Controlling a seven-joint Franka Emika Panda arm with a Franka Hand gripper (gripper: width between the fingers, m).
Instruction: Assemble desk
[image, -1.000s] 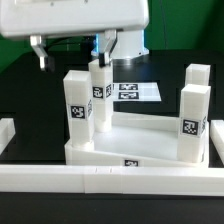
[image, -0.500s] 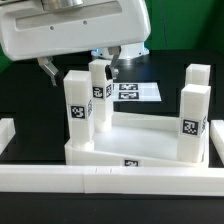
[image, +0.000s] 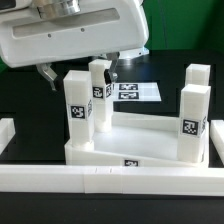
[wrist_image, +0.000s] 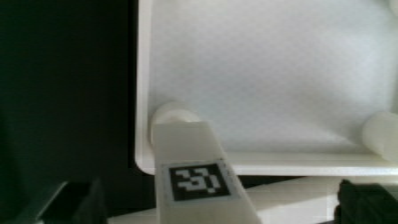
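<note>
The desk (image: 135, 147) is a white tray-like panel lying flat, with white tagged block legs standing at its corners: one at the exterior view's near left (image: 78, 110), one behind it (image: 99, 92), and two on the right (image: 193, 122) (image: 199, 78). My gripper (image: 78, 72) hangs open just above the near left leg, one finger on each side of its top and apart from it. In the wrist view the tagged leg (wrist_image: 196, 165) rises between my open gripper (wrist_image: 210, 205) from a corner of the panel (wrist_image: 267, 80). Nothing is held.
Long white border rails run along the front (image: 100, 181), the exterior view's left (image: 6, 130) and its right (image: 218, 140). The marker board (image: 135, 91) lies flat on the black table behind the desk.
My gripper has come down and towards the camera over the near left leg; its white body now fills more of the exterior view's top. The jaws stayed open and the desk has not moved.
</note>
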